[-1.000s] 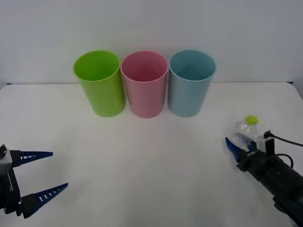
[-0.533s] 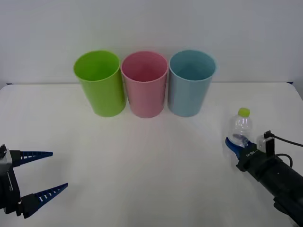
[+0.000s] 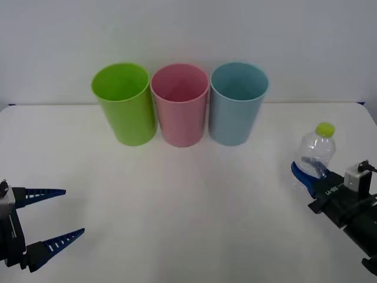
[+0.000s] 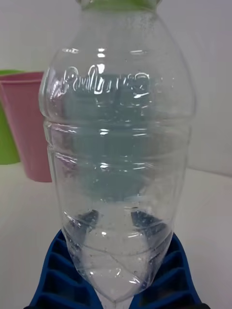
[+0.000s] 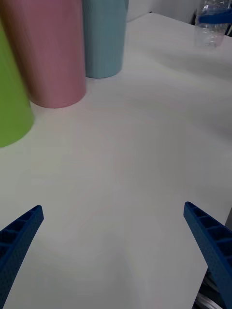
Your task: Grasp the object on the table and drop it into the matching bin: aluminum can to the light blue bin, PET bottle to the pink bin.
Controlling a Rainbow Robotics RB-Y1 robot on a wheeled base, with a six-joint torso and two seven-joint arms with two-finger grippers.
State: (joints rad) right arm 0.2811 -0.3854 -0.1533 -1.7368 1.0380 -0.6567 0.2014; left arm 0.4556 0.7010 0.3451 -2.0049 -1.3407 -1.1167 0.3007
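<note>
A: Two blue fingers (image 4: 159, 270) of the right hand (image 3: 311, 175) pinch only the PET bottle (image 3: 316, 156) base, at the worktop's (image 3: 188, 200) right side.

B: Top-heavy, it may tip en route to the pink bin (image 3: 179, 105). It is higher now. Left hand (image 3: 47, 218) waits, spread wide.

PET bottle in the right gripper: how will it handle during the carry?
Likely light: the PET bottle looks clear and empty. Its thin, ribbed wall may dent under the right gripper. Blue fingers pinch only its tapered base, so it could tilt or slip when swung toward the pink bin.
</note>
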